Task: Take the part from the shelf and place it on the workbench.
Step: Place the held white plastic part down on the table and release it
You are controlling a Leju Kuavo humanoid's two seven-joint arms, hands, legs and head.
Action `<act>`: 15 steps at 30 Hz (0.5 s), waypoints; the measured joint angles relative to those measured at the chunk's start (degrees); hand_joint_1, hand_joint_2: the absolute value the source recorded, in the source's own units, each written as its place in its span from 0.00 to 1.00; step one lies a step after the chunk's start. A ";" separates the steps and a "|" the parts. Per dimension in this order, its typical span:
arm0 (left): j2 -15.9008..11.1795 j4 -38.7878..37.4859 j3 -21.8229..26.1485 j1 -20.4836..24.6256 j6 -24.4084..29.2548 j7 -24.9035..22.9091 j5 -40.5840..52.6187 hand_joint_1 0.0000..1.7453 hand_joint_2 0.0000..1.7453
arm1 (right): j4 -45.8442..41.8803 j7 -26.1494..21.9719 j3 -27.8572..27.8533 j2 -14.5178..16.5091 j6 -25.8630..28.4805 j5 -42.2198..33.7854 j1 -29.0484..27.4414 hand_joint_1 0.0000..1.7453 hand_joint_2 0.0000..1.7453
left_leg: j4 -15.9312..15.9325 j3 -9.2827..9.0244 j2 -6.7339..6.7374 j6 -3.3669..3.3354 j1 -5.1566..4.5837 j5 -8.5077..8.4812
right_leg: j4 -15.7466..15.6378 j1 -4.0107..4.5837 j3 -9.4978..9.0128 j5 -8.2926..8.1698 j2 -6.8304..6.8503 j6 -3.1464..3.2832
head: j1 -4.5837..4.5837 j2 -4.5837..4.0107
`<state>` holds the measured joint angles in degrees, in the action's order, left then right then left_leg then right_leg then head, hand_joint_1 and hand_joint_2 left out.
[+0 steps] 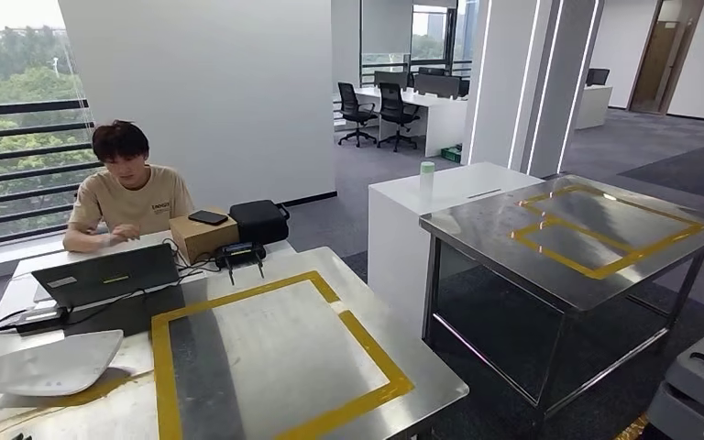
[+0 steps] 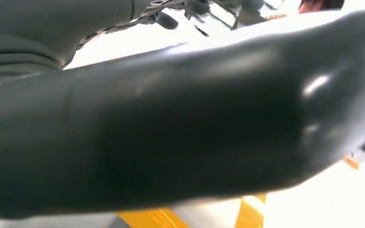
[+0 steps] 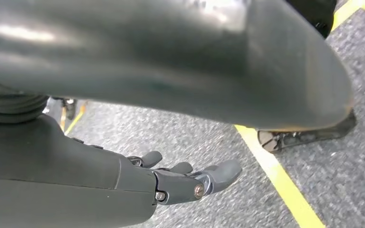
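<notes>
**Part on near bench, left hand partly visible, right hand hanging empty**

Office floor, grey carpet, two steel tables. Near workbench (image 1: 394, 362) fills lower left of head view, yellow tape frame (image 1: 367, 344) on top. White curved part (image 1: 50, 364) lies at lower left of frame, on the bench surface, outside the tape frame and beside a laptop (image 1: 110, 275). Person (image 1: 128, 188) sits behind the bench, upper left. Second steel table (image 1: 477, 247) at right, also taped.

Left wrist view: dark glossy surface covers nearly everything; left hand's fingers show at the top, extended and apart. Right hand (image 3: 190, 178) hangs over carpet, fingers loosely apart, holding nothing.

Risk, as judgement: part sits outside the taped area near the bench edge, so a nudge from the arm could slide it off; laptop cables (image 1: 192, 266) close by could snag.
</notes>
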<state>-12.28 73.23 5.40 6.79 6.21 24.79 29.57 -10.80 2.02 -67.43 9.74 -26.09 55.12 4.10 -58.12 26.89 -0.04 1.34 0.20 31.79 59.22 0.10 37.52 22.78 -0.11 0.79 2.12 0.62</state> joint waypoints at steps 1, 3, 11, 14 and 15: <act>0.01 -0.09 -0.01 0.05 0.10 0.01 0.00 0.00 0.00 | 0.00 0.01 -0.01 -0.01 -0.01 0.00 -0.05 0.00 0.00 | 0.15 0.45 0.02 -0.48 -0.12 -0.41 | -0.17 -0.09 0.08 -0.58 -0.03 -0.40 | 0.00 0.01; 0.03 -0.26 -0.03 0.19 0.28 -0.01 -0.02 0.00 0.00 | 0.00 0.01 -0.02 -0.02 -0.01 0.00 -0.14 0.00 0.00 | 0.38 1.52 0.34 -1.49 -0.12 -1.63 | 0.69 -0.33 0.75 0.48 -0.13 -1.08 | -0.03 0.00; 0.38 -0.40 -0.30 -0.55 1.42 -0.54 0.50 0.00 0.00 | 0.00 -0.01 -0.03 -0.32 -0.14 0.09 -0.11 0.00 0.00 | -0.21 8.71 0.85 -2.39 -0.22 -7.40 | 11.83 -0.25 -1.54 7.78 -0.13 -1.45 | -0.14 0.00; 0.54 -0.40 -0.41 -0.81 1.50 -0.88 1.17 0.00 0.00 | 0.00 -0.02 -0.02 -0.60 -0.13 0.16 0.09 0.00 0.00 | -0.83 10.56 0.91 -1.55 -0.23 -9.07 | 0.69 0.30 -9.56 8.70 -0.11 -0.56 | -0.15 0.01; 0.58 -0.42 -0.45 -0.83 1.49 -0.95 1.21 0.00 0.00 | 0.00 -0.02 -0.02 -0.65 -0.14 0.23 0.15 0.00 0.00 | -0.77 10.65 0.96 -1.18 -0.16 -9.58 | -0.91 0.50 -10.29 9.31 -0.12 -0.23 | -0.15 0.01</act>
<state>-11.70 72.81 4.95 5.96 7.70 23.83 30.79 -10.80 1.99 -67.45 9.09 -26.22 55.36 4.25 -58.88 37.55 0.92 0.16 0.04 22.21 58.30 0.60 27.24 32.09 -0.23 0.56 1.97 0.63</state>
